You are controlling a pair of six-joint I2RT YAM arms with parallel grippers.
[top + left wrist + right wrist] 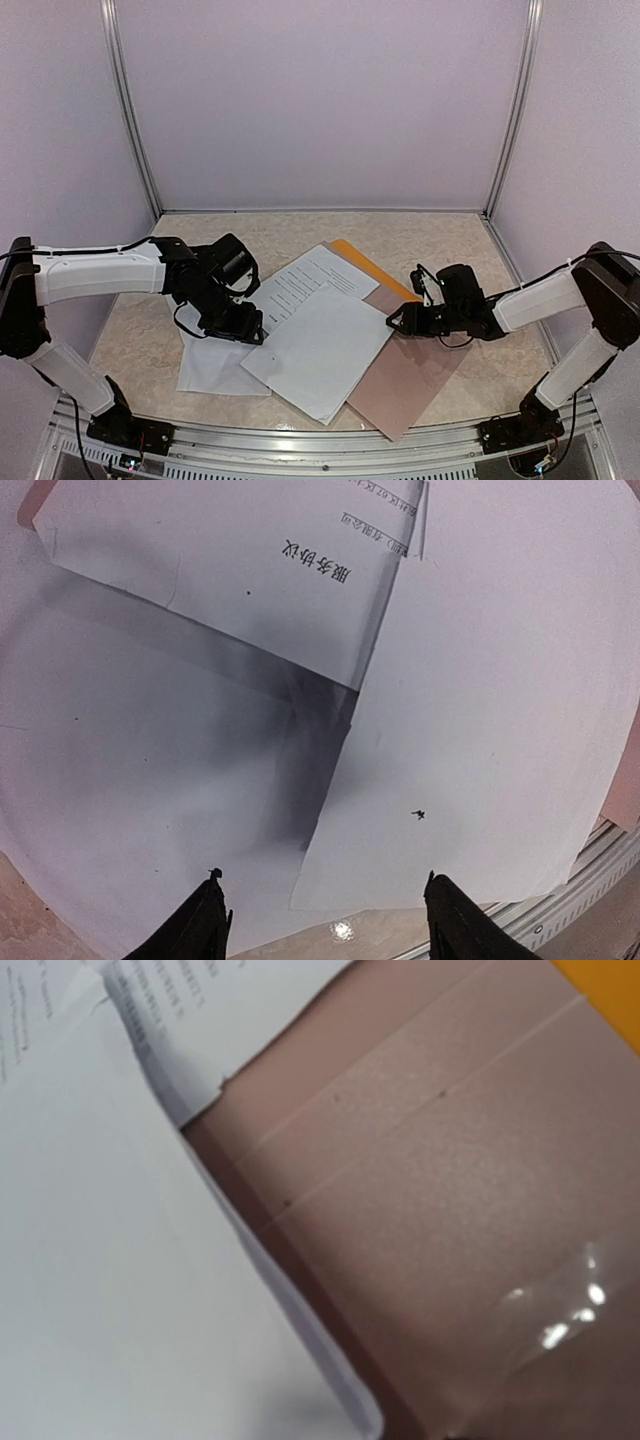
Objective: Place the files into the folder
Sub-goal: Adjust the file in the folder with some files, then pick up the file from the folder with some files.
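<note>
Left end effector [322, 880] hovers spread, empty, above files [480, 680] headed "服务协议"; right end effector [404, 316]: state unclear.

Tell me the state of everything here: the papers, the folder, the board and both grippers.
files: loose, fanned, overlapping, not yet filed.
folder: flat, mostly covered by sheets.
pinkish board: flat, partly under the sheets.
left gripper: open, empty, over the sheets.
right gripper: by the sheets' edge, jaws unclear.
</note>
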